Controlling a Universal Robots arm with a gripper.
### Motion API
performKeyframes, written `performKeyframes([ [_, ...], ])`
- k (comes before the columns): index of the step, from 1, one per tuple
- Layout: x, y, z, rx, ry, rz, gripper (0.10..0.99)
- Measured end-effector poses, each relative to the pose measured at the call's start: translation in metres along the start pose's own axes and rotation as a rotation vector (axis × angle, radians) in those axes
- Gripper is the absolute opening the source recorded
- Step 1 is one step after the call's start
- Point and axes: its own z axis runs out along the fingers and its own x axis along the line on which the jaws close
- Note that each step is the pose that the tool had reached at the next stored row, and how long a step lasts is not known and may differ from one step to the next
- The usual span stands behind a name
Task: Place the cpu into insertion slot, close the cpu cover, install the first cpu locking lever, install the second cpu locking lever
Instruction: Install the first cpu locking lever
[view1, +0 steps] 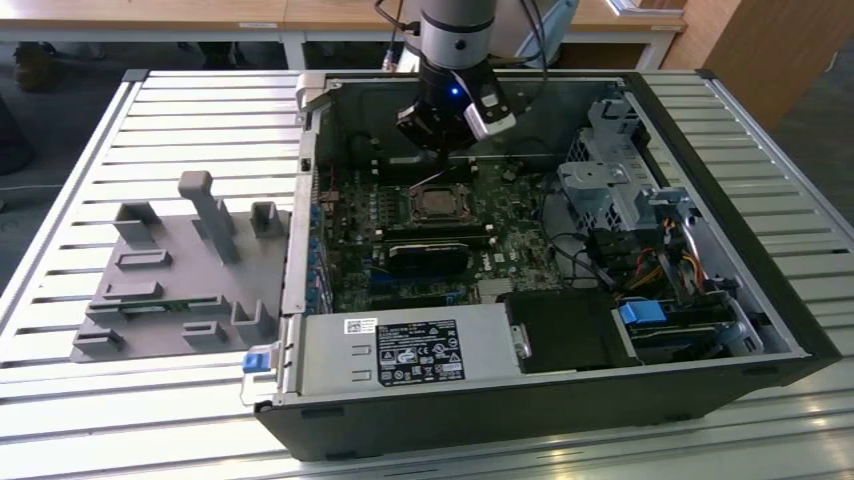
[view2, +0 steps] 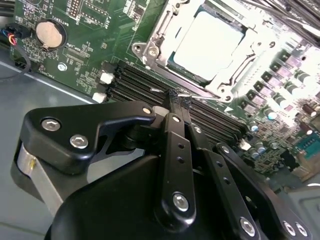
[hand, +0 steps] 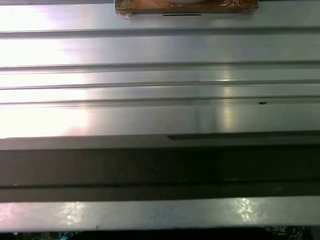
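Between tool (view2: 176, 96) and cpu (view2: 212, 42), black memory slots (view2: 135, 80) and thin lever (view2: 205, 98).

In the exterior view the arm (view1: 458, 20) is cut by the frame edge, & the gripper (view1: 434, 158) hides part of the motherboard (view1: 350, 250) behind the insertion slot (view1: 437, 205), itself too small for detail. In the second wrist view the gripper's black links hide much of the motherboard, glare washes out the cpu (view2: 210, 42), the cpu cover (view2: 152, 44) is cut by the edge, & can't tell if the tip touches the thin locking lever (view2: 202, 97). In the first wrist view a brown thing (hand: 185, 6) is cut off, unidentifiable.
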Motion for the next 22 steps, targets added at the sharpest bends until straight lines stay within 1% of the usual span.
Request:
performKeyframes([
  [5,-0.0029,-0.0004,0.0030,0.000,0.0000,0.000,0.118],
  [11,-0.0042,-0.0011,0.0062,0.000,-0.0001,0.000,0.118],
  [18,-0.0082,-0.0013,0.0119,0.000,-0.0001,0.000,0.118],
  [22,-0.0094,-0.0014,0.0138,0.000,0.0000,0.000,0.118],
])
